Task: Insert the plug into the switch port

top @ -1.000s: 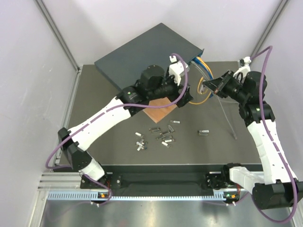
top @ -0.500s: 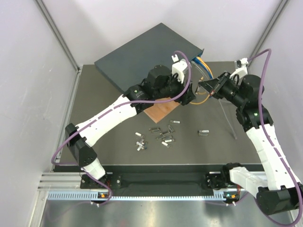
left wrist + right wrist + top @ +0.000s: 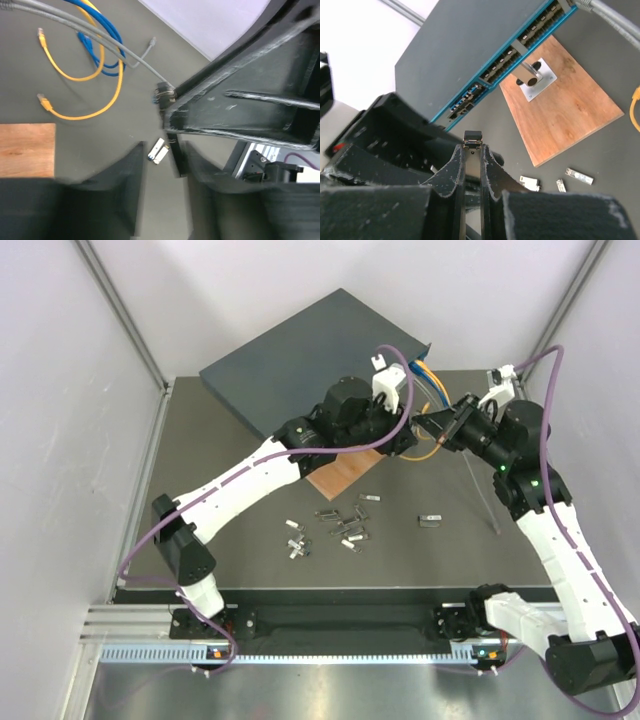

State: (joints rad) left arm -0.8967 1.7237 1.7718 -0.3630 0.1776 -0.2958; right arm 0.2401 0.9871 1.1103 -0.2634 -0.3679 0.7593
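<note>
The switch (image 3: 470,40) is found held up on a stand above the dark surface (image 3: 180,490). A wooden board (image 3: 565,110) is seen just in front of the switch's teal face. The left hand (image 3: 162,175) is held before the switch, fingers partly open and nothing gripped. The right hand (image 3: 472,150) is clamped on the plug (image 3: 472,137). The plug is held near the teal face, apart from the sockets and not yet inserted.
</note>
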